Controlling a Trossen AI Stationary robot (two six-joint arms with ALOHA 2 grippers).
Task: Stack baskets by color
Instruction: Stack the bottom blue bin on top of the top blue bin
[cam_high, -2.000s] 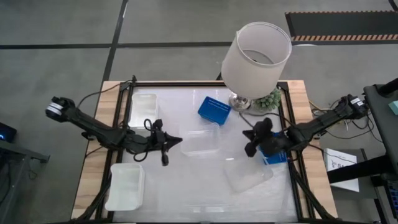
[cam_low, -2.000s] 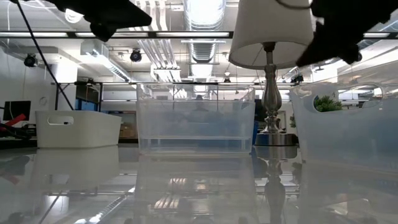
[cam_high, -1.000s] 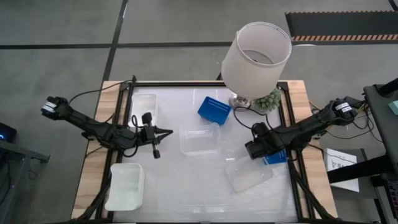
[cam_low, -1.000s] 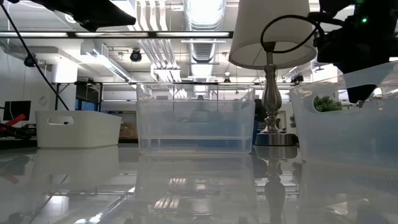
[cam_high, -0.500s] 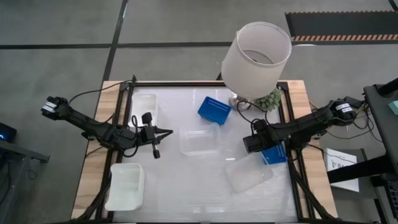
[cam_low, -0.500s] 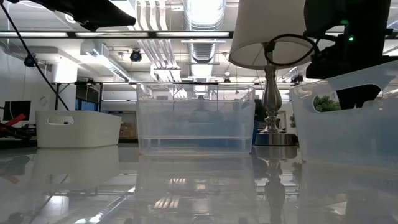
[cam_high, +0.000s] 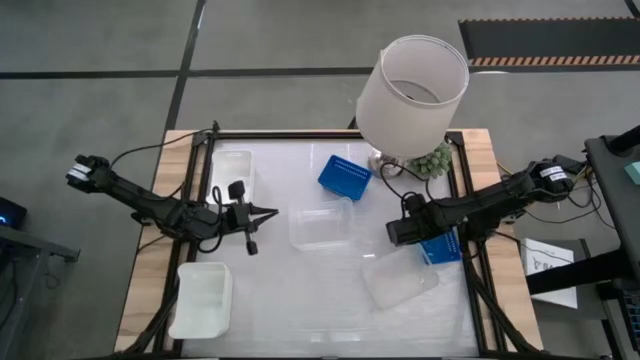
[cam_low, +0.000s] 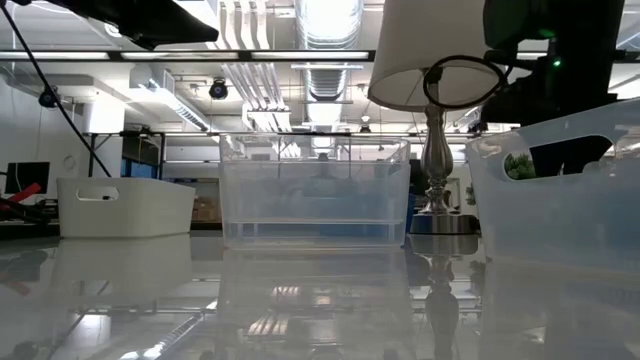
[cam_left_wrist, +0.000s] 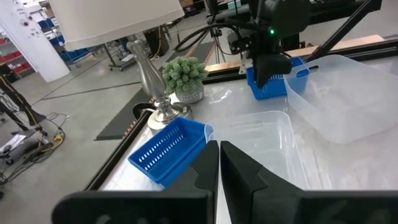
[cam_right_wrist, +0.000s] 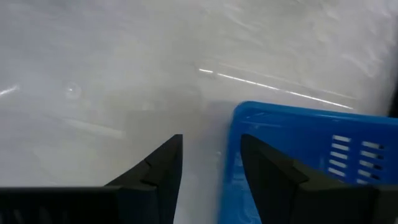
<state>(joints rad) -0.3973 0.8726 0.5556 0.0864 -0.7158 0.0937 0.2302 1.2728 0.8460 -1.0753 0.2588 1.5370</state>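
One blue basket sits at the table's right edge, with my right gripper open over its left end and pointing down. In the right wrist view the basket's wall lies between my open fingers, and no touch shows. A second blue basket stands farther back, near the lamp. One clear basket sits mid-table, and another lies tilted in front of the right blue one. White baskets rest at the far left and near left. My left gripper hovers shut, left of centre.
A lamp with a big white shade and a small green plant stand at the table's far right, close behind my right arm. Black frame rails run along the table's edges. Bare tabletop lies near the front centre.
My right gripper has shifted a little toward the table's right edge and sunk over the left end of the blue basket, rolling slightly. The baskets have not moved.
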